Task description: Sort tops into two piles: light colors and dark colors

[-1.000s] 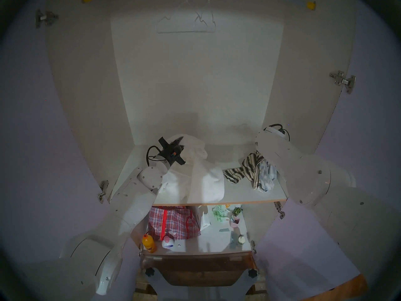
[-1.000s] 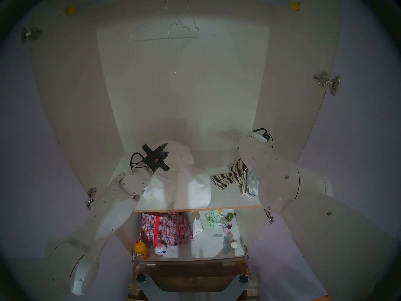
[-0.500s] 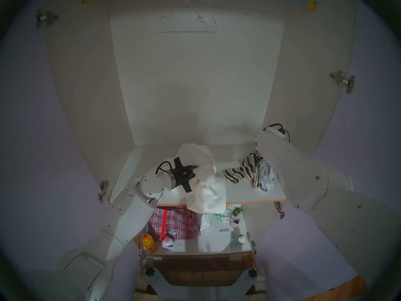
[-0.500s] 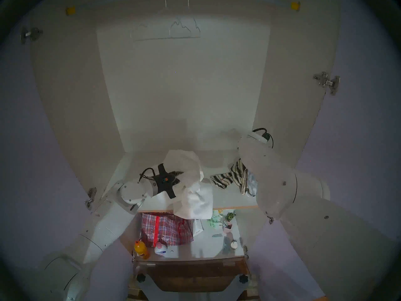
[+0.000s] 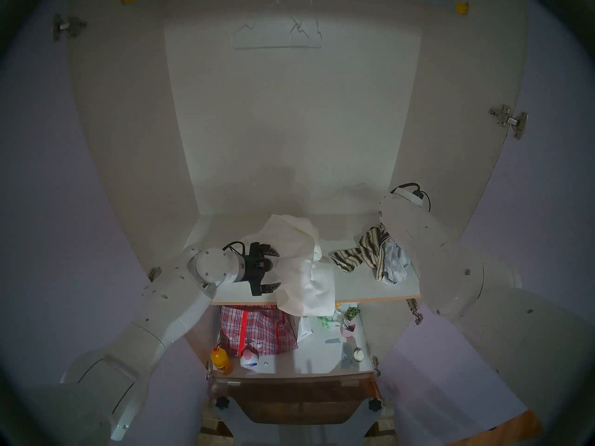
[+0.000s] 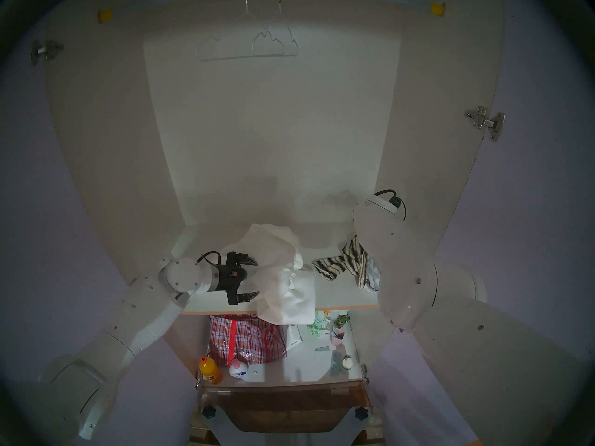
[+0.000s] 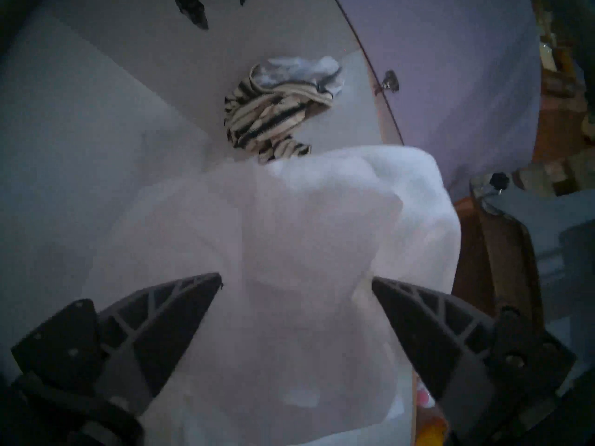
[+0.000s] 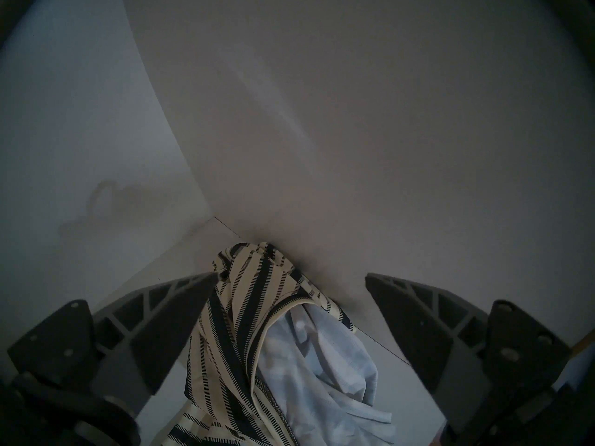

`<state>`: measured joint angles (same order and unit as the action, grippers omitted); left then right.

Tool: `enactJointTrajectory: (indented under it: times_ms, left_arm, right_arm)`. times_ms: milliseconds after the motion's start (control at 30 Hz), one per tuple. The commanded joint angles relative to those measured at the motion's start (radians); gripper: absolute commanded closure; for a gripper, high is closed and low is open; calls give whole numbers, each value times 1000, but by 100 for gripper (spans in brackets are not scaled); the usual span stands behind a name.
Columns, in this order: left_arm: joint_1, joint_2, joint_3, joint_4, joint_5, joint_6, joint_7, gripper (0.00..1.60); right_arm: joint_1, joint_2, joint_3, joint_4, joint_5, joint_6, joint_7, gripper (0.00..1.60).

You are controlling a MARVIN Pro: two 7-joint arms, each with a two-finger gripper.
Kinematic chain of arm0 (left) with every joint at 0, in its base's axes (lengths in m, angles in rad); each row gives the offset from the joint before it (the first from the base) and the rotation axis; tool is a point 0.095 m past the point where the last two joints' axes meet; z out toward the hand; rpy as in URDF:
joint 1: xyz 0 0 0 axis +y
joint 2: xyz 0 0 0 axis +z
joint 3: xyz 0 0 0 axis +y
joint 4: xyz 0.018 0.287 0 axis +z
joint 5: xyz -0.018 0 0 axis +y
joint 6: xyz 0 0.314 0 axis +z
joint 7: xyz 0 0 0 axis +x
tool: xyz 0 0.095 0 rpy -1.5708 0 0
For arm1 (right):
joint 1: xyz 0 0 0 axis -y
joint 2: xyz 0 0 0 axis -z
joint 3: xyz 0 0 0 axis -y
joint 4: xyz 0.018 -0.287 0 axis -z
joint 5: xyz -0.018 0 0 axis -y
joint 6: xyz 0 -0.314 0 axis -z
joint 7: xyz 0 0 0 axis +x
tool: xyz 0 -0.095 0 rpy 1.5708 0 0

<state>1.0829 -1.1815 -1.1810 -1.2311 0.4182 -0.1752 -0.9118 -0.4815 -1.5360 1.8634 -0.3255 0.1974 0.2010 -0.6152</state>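
The left end effector (image 5: 272, 268) is spread wide, its two dark fingers (image 7: 180, 310) apart on either side of the white and cream heap (image 5: 299, 262) and gripping nothing. That heap lies on the upper shelf (image 5: 363, 291), left of centre, one fold spilling over the near edge above the red checked bag (image 5: 257, 329). To its right, just beside it, the striped beige-and-black top (image 5: 360, 254) lies bunched with the pale grey-blue top (image 5: 397, 262), close to the right wall. The right end effector (image 8: 289, 287) is also wide open, hovering above that smaller heap; in the head views the right arm hides it.
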Motion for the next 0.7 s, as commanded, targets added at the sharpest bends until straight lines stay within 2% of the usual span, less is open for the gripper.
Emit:
enactJointTrajectory:
  times_ms: [0,133,300,500,633,667]
  left_arm:
    - [-84,-15,-33,-52,-68,-19,-70,0]
    - [-124,-36,-28,-2,-45,-26,-73,0]
    - [-202,-76,34,149,-22,-56,-107,0]
    - [-295,-115,149,350,74,-134,-5,0]
    - [-334,-131,197,453,89,-189,73,0]
    - [-337,-132,205,463,97,-207,94,74]
  right_arm:
    - [14,-3,-3,-51,-2,9,-2,0]
    - [1,-6,-3,-77,-2,20,-3,0]
    - [-37,-17,-2,-153,-1,55,-4,0]
    - [-112,-37,-3,-299,4,121,1,0]
    - [-164,-49,-6,-401,10,175,8,0]
    - [-167,-50,-6,-408,11,178,8,0]
